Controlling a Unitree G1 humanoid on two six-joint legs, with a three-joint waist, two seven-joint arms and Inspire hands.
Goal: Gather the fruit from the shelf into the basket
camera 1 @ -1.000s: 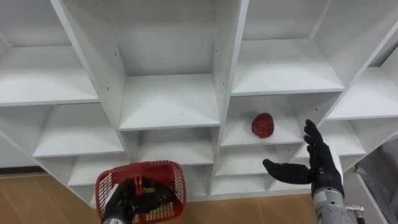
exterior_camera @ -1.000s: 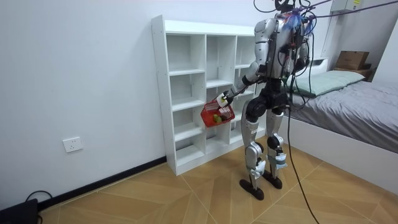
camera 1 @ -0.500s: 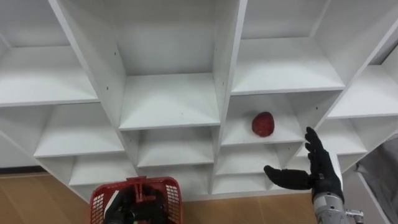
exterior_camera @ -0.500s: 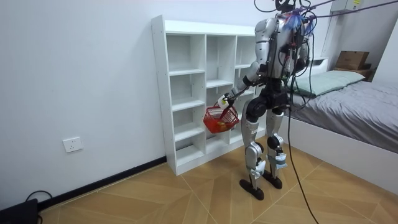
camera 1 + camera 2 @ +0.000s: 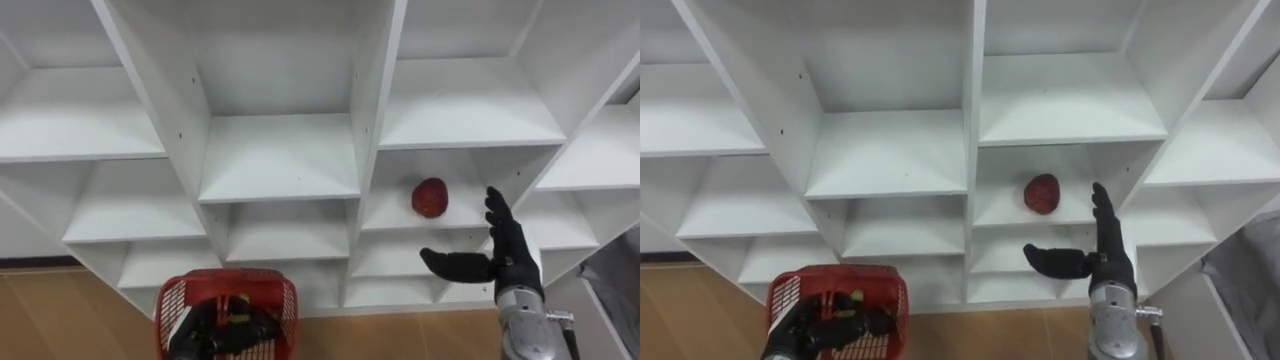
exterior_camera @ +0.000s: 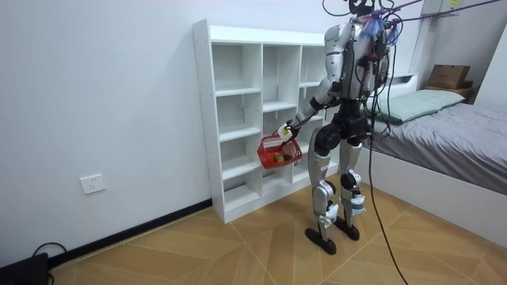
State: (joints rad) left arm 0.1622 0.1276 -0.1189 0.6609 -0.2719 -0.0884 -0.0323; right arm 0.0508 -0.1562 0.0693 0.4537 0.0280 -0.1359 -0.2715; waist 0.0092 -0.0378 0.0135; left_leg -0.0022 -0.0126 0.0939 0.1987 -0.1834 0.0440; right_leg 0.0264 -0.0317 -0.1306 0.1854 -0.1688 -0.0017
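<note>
Here, right hand [image 5: 510, 266] spread open; red fruit [image 5: 430, 197] near.

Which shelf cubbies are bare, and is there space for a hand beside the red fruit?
Every visible cubby of the white shelf unit is bare but one: the red fruit sits there with free board on both sides, likely enough for the open right hand. The red basket in the left hand already holds items.

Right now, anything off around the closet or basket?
Nothing stands out. The red fruit sits alone on its closet shelf, the open right hand poised just below and right of it. The left hand holds the red basket, with its contents inside; nothing spilled.
</note>
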